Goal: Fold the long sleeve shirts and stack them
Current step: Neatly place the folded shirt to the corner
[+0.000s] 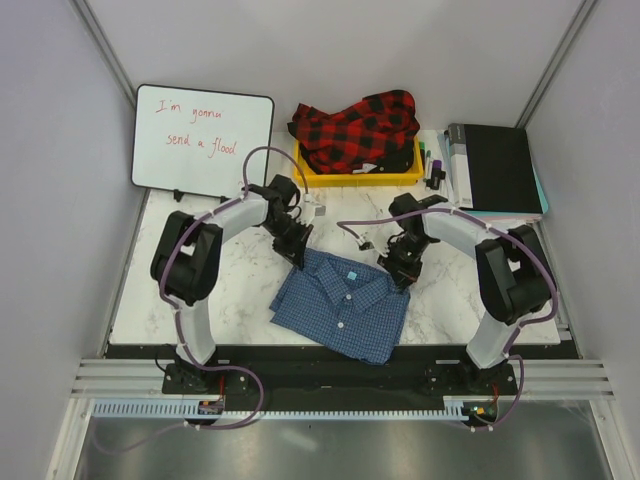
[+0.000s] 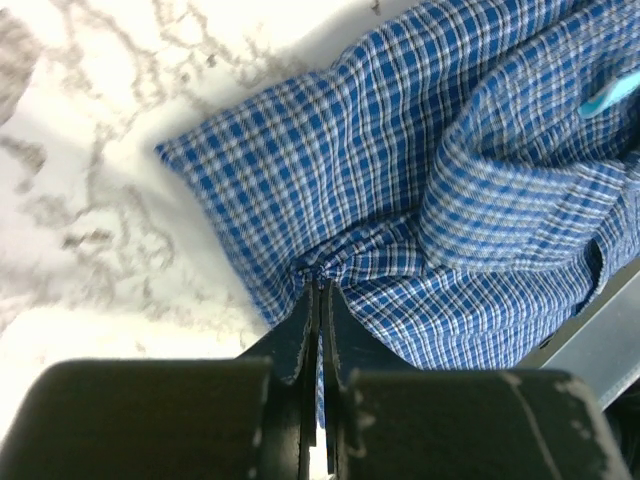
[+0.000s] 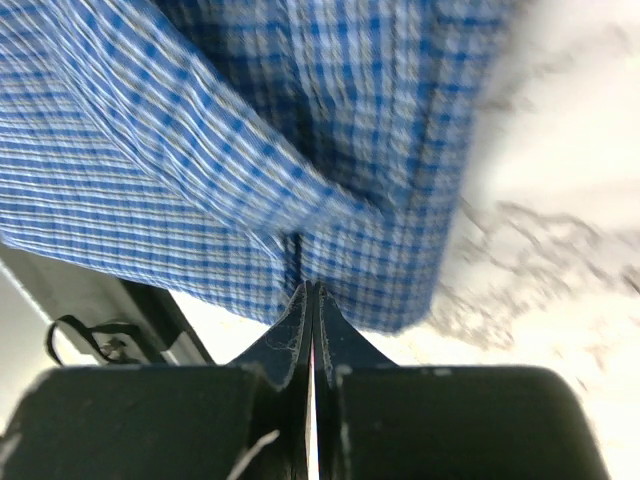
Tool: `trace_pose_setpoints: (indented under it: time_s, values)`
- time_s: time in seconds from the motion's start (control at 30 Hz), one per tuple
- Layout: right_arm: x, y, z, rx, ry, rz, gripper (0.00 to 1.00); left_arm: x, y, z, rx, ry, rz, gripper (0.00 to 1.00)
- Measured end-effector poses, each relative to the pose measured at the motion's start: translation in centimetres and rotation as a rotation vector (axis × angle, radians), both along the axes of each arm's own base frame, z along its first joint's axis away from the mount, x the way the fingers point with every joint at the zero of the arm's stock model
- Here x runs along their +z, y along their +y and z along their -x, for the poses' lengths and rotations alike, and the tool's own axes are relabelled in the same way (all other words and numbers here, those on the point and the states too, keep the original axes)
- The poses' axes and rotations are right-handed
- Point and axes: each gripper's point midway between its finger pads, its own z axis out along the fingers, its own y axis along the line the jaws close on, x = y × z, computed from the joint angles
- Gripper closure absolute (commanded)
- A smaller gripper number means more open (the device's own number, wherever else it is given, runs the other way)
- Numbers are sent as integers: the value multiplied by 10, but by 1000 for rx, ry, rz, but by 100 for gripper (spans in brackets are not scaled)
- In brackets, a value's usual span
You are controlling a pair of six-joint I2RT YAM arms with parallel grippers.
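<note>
The blue check shirt (image 1: pixel 342 305) lies folded in a rough square on the marble table (image 1: pixel 200 300), collar toward the back. My left gripper (image 1: pixel 297 258) is at its back left corner, shut on a bunched pinch of the blue cloth (image 2: pixel 400 180); check fabric shows between the closed left gripper (image 2: pixel 320 292). My right gripper (image 1: pixel 398 275) is at the back right corner. In the right wrist view the right gripper (image 3: pixel 311 290) is shut, its tips gathering the shirt's edge (image 3: pixel 200 150). The red-and-black plaid shirt (image 1: pixel 355 130) lies crumpled in a yellow bin (image 1: pixel 345 178) at the back.
A whiteboard (image 1: pixel 203 140) with red writing leans at the back left. A black binder (image 1: pixel 495 168) and some markers (image 1: pixel 430 165) sit at the back right. Small wrist cameras are fixed to the arms. The shirt's near edge reaches the table's black front rail (image 1: pixel 330 352).
</note>
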Motion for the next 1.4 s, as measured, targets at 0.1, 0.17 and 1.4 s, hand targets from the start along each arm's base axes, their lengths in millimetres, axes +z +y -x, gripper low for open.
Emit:
trace_pose_setpoints:
  time_s: [0.1, 0.17, 1.4]
  values:
    - [1, -8, -4, -18, -39, 17, 100, 8, 6, -3, 19, -34, 16, 98]
    - [3, -12, -6, -27, -60, 24, 100, 14, 7, -5, 25, -56, 28, 98]
    - [62, -84, -80, -463, -194, -80, 2, -10, -69, 49, -271, -173, -196, 3]
